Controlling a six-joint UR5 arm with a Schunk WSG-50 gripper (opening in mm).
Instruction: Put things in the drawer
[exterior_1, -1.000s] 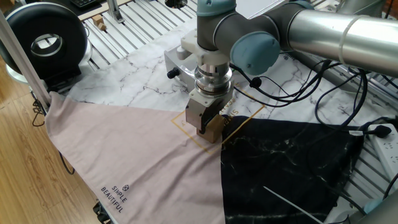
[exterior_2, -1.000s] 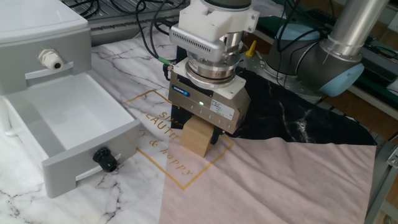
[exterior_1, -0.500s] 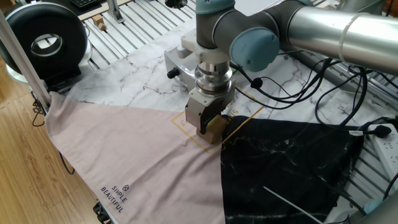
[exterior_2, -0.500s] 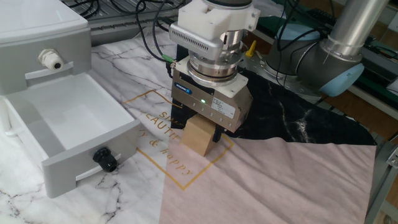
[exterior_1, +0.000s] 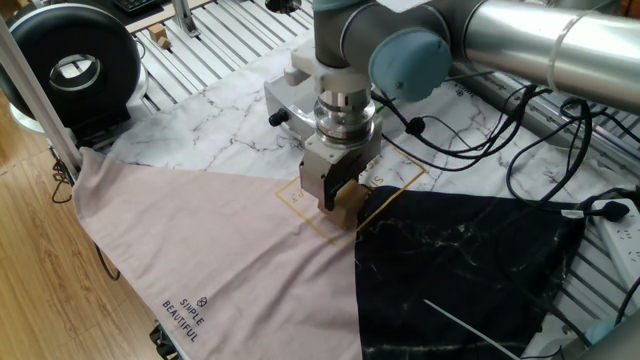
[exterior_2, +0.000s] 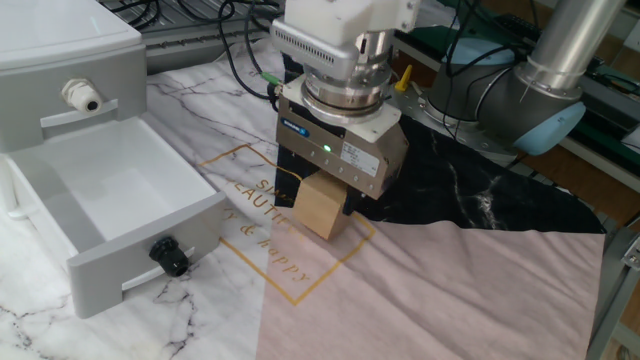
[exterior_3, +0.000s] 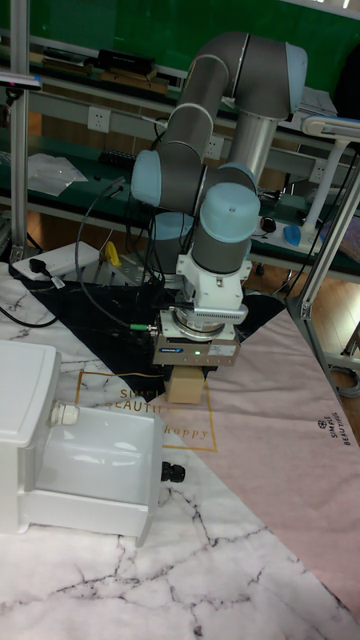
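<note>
A small tan-brown wooden cube sits clamped upright near the cloth-covered table's middle, beside the white rectangular drawer, pulled open.

We see a desk of grey metal slats covered by a three-part cloth of white marble, pink and black marble print. Directly below the end effector runs its gold printed square. The white plastic cabinet stands beside it.

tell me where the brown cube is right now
In the other fixed view the cube sits mid-frame between the pincer fingers, over the gold-printed cloth, right of the open white drawer.
</note>
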